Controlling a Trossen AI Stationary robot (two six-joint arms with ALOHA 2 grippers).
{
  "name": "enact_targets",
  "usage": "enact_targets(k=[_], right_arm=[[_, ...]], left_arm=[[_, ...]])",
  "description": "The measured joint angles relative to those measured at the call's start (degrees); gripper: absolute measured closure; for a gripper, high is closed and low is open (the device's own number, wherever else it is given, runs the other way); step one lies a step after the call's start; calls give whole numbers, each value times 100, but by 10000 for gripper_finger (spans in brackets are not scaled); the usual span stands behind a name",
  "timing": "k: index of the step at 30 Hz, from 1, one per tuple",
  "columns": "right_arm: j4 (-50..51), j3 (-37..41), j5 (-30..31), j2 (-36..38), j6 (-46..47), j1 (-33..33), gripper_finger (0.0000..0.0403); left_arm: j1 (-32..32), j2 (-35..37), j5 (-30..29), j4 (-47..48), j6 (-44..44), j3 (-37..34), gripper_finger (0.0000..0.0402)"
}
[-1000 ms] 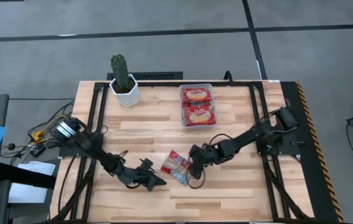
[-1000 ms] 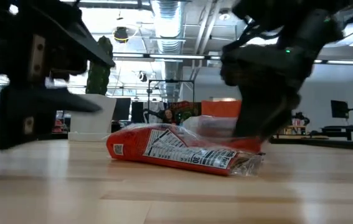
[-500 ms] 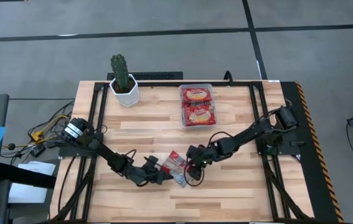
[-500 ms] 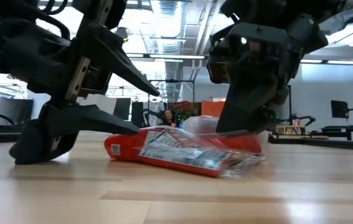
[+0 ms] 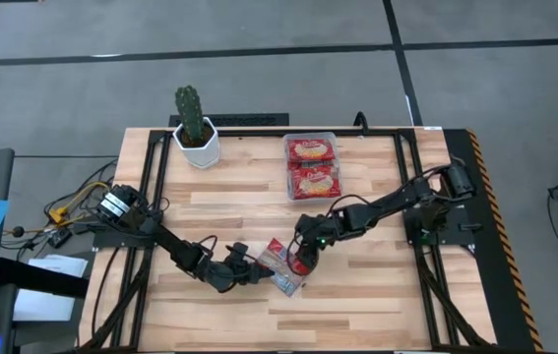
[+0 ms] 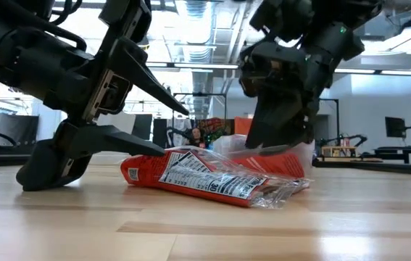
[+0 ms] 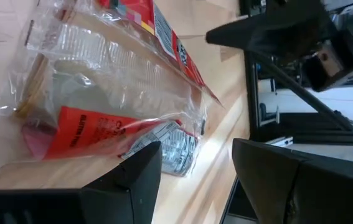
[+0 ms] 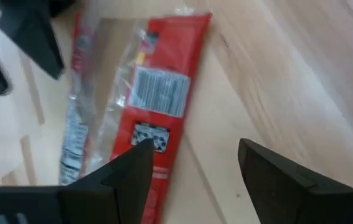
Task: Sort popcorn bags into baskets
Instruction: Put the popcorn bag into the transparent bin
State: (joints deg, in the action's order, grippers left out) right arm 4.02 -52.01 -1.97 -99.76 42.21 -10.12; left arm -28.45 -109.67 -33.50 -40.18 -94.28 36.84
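We see red popcorn bags point(image 5: 280, 265) with white-grey label panels and clear film edges lying on the pale wood surface point(image 5: 357, 295). The clear basket point(image 5: 311, 165) holds red packets printed with yellow popcorn. Our fingers point(image 7: 132, 174) are black. The green cactus point(image 5: 190, 111) has a white pot point(image 5: 198, 147).

Overhead, table-level and two close wrist views share the popcorn bags point(image 5: 280, 265).

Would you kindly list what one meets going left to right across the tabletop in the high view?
Cactus pot → left claw → loose popcorn bags → right claw. The clear basket overlaps these left to right, so I leave it unplaced.
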Motion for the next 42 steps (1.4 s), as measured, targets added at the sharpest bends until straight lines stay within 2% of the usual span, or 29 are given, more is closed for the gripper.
enact_targets(k=[9,14,16,20,29,35,42], right_arm=[[-232,2,174,1,125,-176,143],[-448,17,172,-240,244,-245,143],[-919,-34,62,-489,357,-285,143],[-1127,-144,-301,-754,417,-290,143],[-1093,-487,-505,-1123,414,-310,147],[-1068,-769,-568,-1458,362,-421,193],[-895,-761,-467,-1380,232,-315,308]], left_arm=[[75,17,173,174,-430,9,217],[219,21,325,191,-430,34,217],[265,20,396,230,-413,67,217],[297,22,437,405,-385,153,217],[313,22,425,635,-338,245,217],[313,20,262,608,-338,245,217],[313,21,256,594,-343,245,217]])
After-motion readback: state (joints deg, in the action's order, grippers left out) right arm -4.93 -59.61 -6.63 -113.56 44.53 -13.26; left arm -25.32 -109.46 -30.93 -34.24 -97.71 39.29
